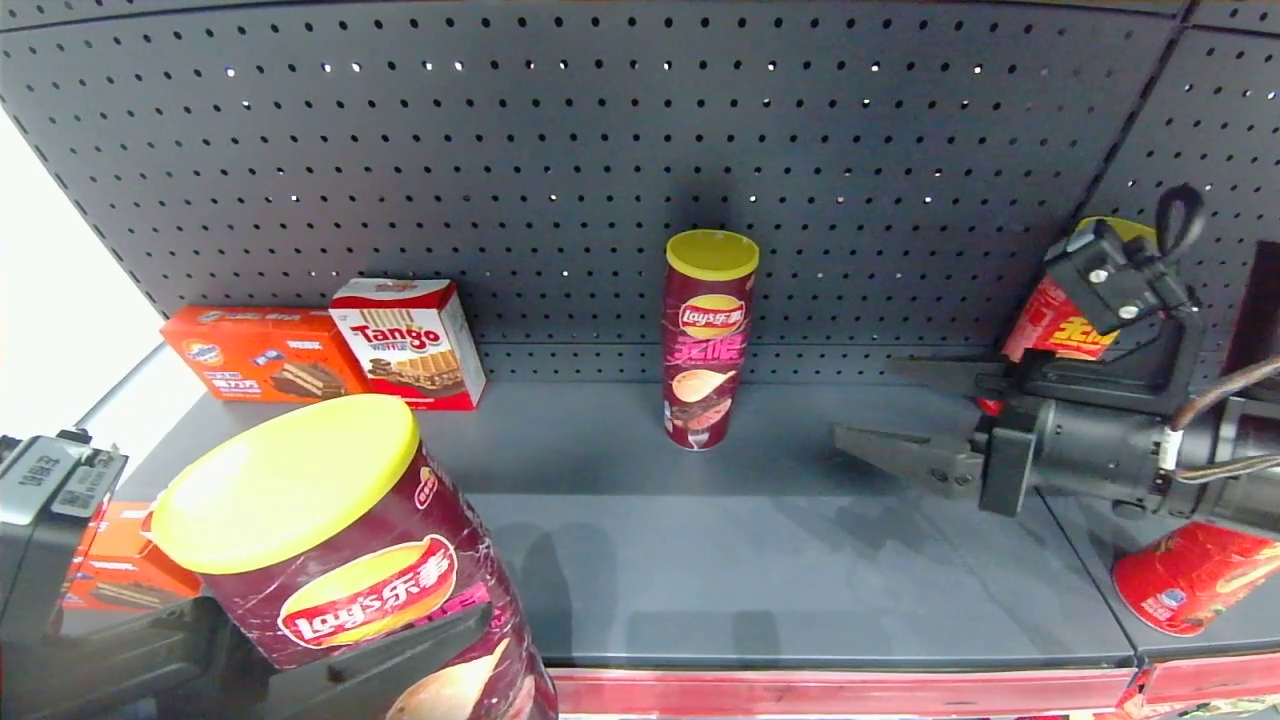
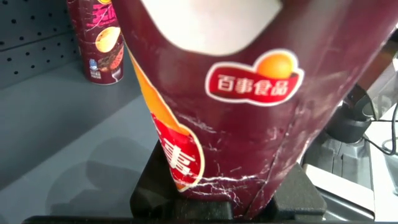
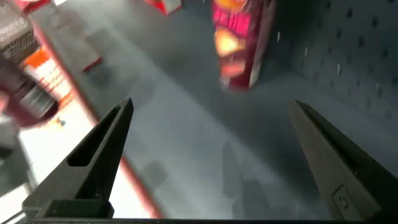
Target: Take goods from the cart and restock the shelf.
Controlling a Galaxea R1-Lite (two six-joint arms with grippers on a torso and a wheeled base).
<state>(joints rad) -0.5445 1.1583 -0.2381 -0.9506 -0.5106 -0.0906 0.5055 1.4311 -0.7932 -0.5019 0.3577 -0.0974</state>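
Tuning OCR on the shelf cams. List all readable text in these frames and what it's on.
"Tango": wafer box.
"Lay's 乐事": held can and standing can.
"无限": standing can, below the logo.
"百事食品": held can, left wrist view.
Too small to read: print on the orange box and the front red can.
Partly hidden, not readable: yellow characters on the rear red can.

chip can: maroon, yellow-lidded, is held tilted at shelf front-left | second can: is stood upright mid-shelf, rearward
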